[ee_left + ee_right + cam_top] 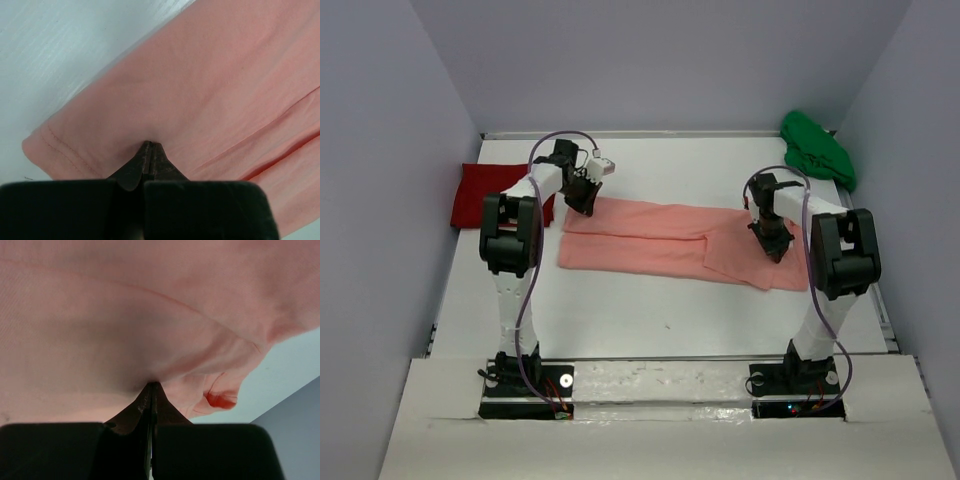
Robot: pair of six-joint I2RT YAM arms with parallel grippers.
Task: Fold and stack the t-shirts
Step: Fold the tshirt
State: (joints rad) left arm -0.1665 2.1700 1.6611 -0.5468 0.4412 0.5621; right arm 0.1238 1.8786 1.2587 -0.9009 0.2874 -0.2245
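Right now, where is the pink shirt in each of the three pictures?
Top external: the pink shirt lies spread across the middle of the table, between both arms.
Left wrist: it fills the right and centre, pinched at the left claw.
Right wrist: it fills the upper picture, pinched at the right claw.
Shared landmark: the white table, top left for the left wrist, right edge for the right wrist.
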